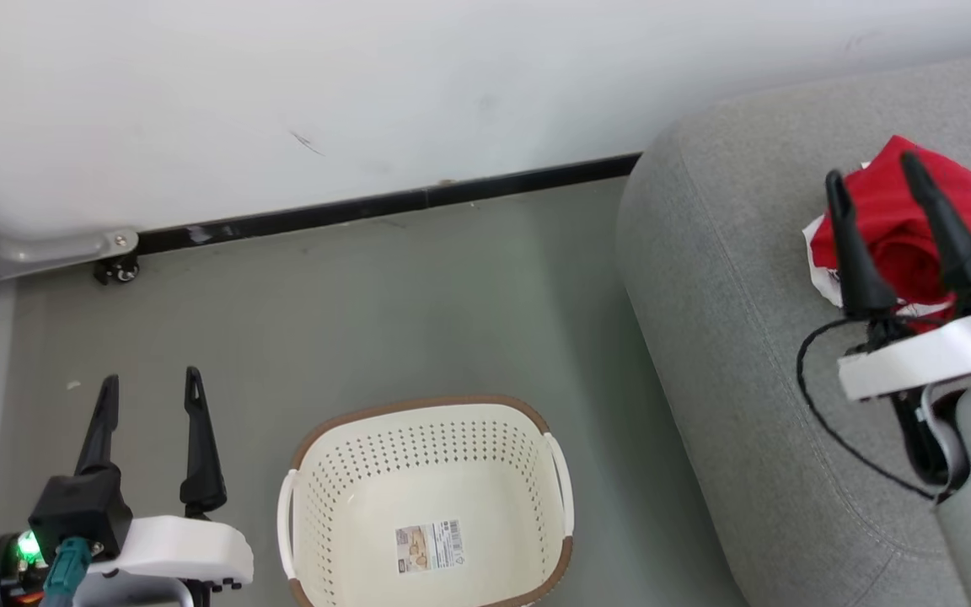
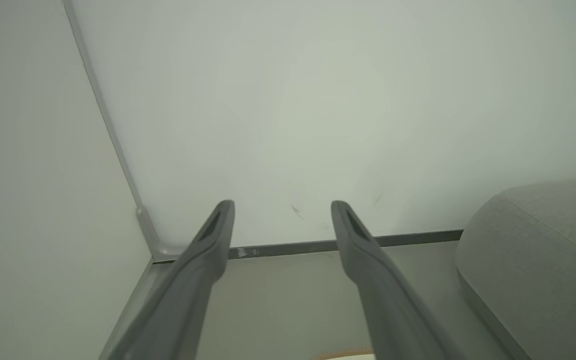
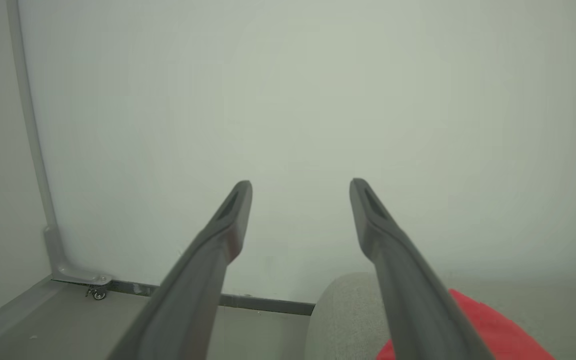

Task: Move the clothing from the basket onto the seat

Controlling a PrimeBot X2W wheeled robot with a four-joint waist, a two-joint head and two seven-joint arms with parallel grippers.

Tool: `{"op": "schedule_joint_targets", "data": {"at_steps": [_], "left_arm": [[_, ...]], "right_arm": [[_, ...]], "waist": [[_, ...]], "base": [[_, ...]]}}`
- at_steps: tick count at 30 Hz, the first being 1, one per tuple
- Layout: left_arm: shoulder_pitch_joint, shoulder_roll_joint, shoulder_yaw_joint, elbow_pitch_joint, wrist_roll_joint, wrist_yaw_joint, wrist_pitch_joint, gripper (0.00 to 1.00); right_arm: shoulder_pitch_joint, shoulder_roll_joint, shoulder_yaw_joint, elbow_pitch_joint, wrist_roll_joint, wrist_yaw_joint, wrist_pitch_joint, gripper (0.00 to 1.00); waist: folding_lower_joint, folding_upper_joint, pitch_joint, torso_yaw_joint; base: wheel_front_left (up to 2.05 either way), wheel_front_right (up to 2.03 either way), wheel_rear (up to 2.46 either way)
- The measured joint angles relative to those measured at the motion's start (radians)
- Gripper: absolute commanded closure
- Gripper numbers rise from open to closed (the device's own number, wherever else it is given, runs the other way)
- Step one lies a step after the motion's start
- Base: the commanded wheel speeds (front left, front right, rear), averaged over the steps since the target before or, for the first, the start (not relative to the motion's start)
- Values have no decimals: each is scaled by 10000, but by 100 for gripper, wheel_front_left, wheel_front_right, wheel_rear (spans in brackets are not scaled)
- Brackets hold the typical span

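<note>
- Crumpled red clothing with white trim (image 1: 894, 228) lay on the light grey fabric sofa seat (image 1: 738, 337), near its rounded end.
- The right pincer (image 1: 870, 169) hovered over it, fingers apart, gripping nothing.
- The cream perforated plastic basket (image 1: 418, 443) stood bare on the floor (image 1: 367, 295), with the left pincer (image 1: 151, 376) beside it, fingers apart.
- Advice: withdraw the right pincer upward with its fingers wide, so that no trim snags.

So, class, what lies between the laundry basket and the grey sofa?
Only a bare strip of floor separates the basket from the sofa, as the head view shows.
</note>
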Motion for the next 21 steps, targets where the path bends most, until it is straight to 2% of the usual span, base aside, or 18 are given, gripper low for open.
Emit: {"op": "schedule_joint_targets", "data": {"at_steps": [5,12,21], "left_arm": [[267,-171,-115,213,-109,-23,-157,0],[513,-311,-445,573,-265,-339,-242,0],[539,-481,-1022,1081,-265,-711,-307,0]], "right_arm": [[690,633,-184,-203,-77,0,0,0],[1795,1499,-353,-222,-332,0,0,0],[3010,2180,-506,-75,-566,0,221,0]], "waist": [[0,0,-363,266],[0,0,-833,589],[0,0,-1344,931]], "base": [[0,0,0],[0,0,0],[0,0,0]]}}
